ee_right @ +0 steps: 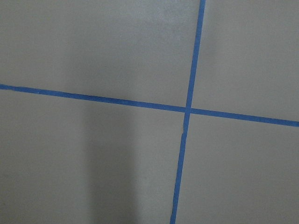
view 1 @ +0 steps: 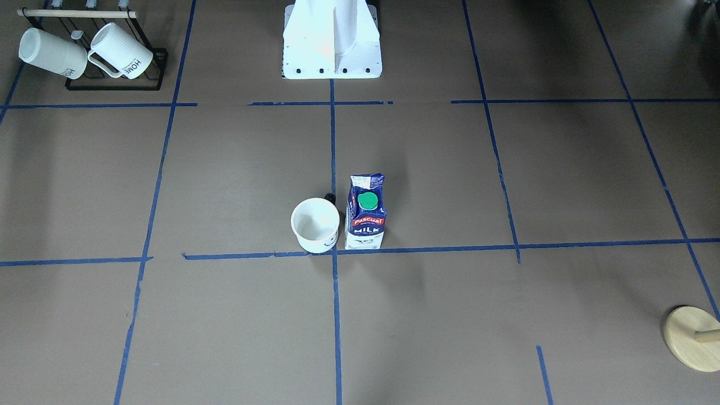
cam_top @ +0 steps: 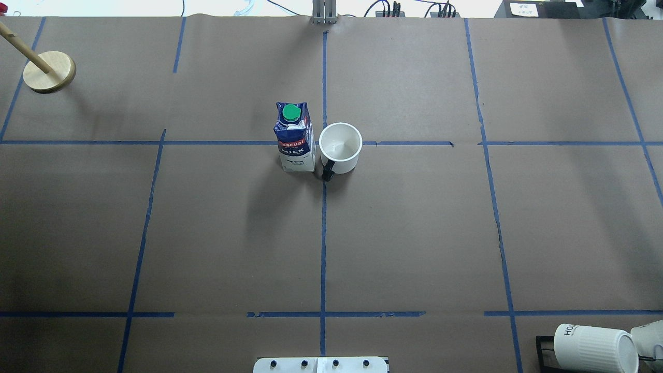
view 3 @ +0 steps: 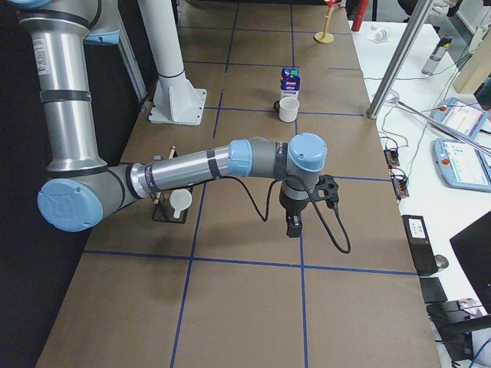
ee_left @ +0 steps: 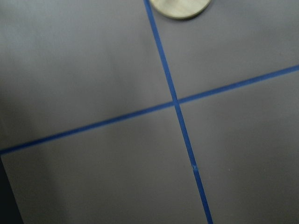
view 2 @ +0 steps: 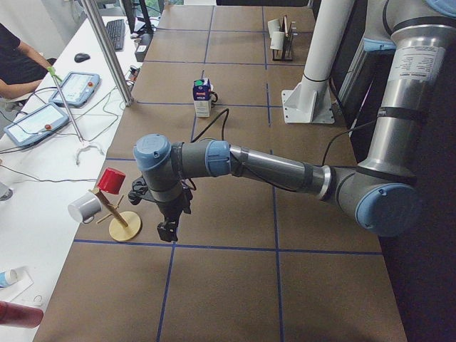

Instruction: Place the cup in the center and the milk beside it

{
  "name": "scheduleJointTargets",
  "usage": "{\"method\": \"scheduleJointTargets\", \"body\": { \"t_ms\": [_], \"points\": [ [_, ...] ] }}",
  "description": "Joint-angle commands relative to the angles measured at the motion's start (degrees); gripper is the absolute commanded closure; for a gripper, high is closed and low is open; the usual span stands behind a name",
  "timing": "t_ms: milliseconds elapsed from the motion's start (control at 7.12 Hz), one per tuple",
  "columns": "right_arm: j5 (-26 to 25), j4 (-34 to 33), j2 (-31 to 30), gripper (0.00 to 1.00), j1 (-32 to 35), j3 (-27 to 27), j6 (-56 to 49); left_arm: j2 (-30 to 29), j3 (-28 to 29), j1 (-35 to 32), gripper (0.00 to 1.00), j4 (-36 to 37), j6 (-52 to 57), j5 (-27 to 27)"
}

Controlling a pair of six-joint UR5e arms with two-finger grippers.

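Note:
The white cup [view 1: 315, 225] stands upright at the table's centre where the blue tape lines cross; it also shows in the overhead view [cam_top: 340, 146], dark handle toward the robot. The blue and white milk carton [view 1: 365, 212] with its green cap stands upright right beside it, close on the robot's left [cam_top: 295, 137]. My left gripper [view 2: 167, 231] hangs far from both, near a wooden stand at the table's end. My right gripper [view 3: 294, 226] hangs near the opposite end. Both point down over bare paper; the left is open, but I cannot tell whether the right is open or shut.
A black rack with ribbed "HOME" mugs [view 1: 84, 53] stands at the robot's right near corner [cam_top: 595, 347]. A wooden peg stand [cam_top: 49, 71] stands at the far left corner, with a red cup [view 2: 111, 180] on it. The white robot base [view 1: 332, 42] sits mid-edge.

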Motion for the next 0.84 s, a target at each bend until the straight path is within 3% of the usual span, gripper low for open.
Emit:
{"method": "scheduleJointTargets", "body": {
  "t_ms": [0, 702],
  "points": [
    [-1.38, -0.02, -0.12, 0.0, -0.04, 0.4, -0.35, 2.35, -2.33, -0.07, 0.0, -0.08, -1.27, -2.82],
    [-1.57, 0.42, -0.47, 0.0, -0.13, 0.05, -0.17, 3.76, -4.27, -0.34, 0.0, -0.17, -1.27, -2.37]
  ]
}}
